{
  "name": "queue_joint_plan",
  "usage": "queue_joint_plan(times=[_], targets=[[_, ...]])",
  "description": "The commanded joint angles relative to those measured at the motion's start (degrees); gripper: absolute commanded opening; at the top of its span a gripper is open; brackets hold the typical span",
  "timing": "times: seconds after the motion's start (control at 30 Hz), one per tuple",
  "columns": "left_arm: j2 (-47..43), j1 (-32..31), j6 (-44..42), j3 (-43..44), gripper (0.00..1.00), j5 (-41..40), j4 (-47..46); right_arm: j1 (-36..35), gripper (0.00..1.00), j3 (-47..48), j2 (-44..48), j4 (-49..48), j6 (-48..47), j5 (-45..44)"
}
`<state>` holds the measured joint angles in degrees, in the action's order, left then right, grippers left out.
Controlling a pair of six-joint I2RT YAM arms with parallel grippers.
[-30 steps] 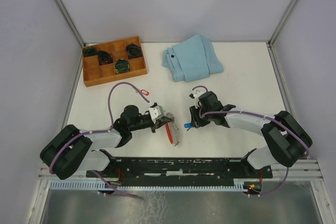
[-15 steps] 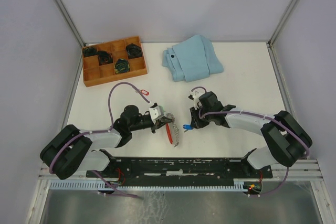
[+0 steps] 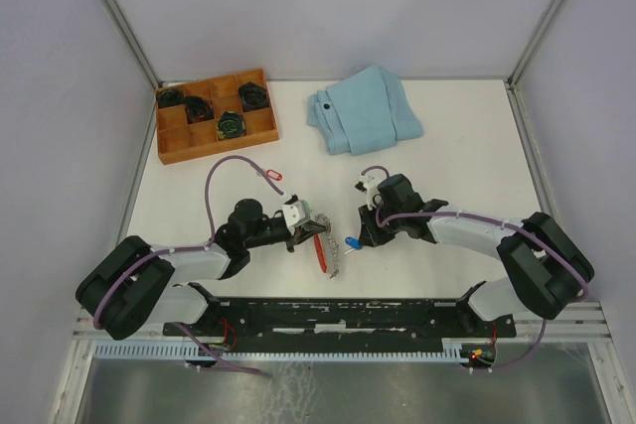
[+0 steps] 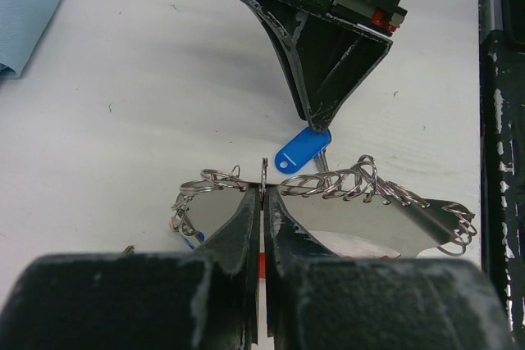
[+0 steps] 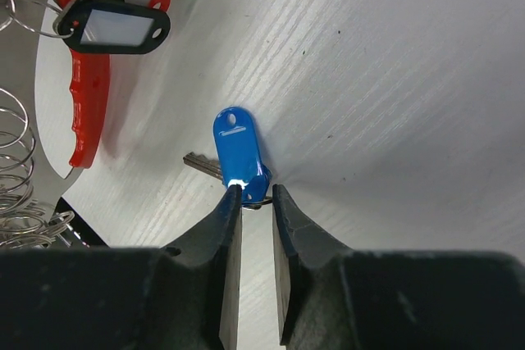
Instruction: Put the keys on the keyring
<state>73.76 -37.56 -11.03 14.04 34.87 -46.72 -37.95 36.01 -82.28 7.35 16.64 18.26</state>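
Near the table's point(image 3: 467, 156) middle, the left gripper point(image 4: 262, 196) has its fingers pressed together on one silvery loop of the keyring point(image 3: 323, 253). At its 3 o'clock, just beside the loops, the right gripper point(image 5: 254, 194) pinches the end of a blue-tagged key point(image 5: 236, 149). A black-framed tag point(image 5: 115, 29) with a white insert lies on the red strip. Far off, a folded blue cloth point(image 3: 363, 111) lies at 12 and a wooden tray point(image 3: 214, 151) at 10.
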Motion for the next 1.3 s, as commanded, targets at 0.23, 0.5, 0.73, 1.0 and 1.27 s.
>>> queue_joint_plan(times=[0.23,0.5,0.73,1.0,1.27], targets=[[-0.94,0.30,-1.12,1.78,0.03,1.51,-3.41,0.16,0.20,-0.12,-0.14,-1.85,-0.10,0.11],[-0.92,0.29,-1.03,1.69,0.03,1.16,-3.62,0.00,0.09,0.14,6.01,1.74,4.48,-14.36],[-0.98,0.30,-0.84,1.60,0.03,1.25,-3.90,-1.93,0.10,0.17,8.60,4.34,6.38,-15.70],[-1.52,0.30,-1.14,1.36,0.03,0.41,-3.66,-7.67,0.40,4.77,5.43,10.42,-0.53,-11.58],[-2.34,0.30,-1.19,0.82,0.03,-0.75,-3.95,-11.01,0.50,10.57,-2.77,10.75,-3.53,-14.40]])
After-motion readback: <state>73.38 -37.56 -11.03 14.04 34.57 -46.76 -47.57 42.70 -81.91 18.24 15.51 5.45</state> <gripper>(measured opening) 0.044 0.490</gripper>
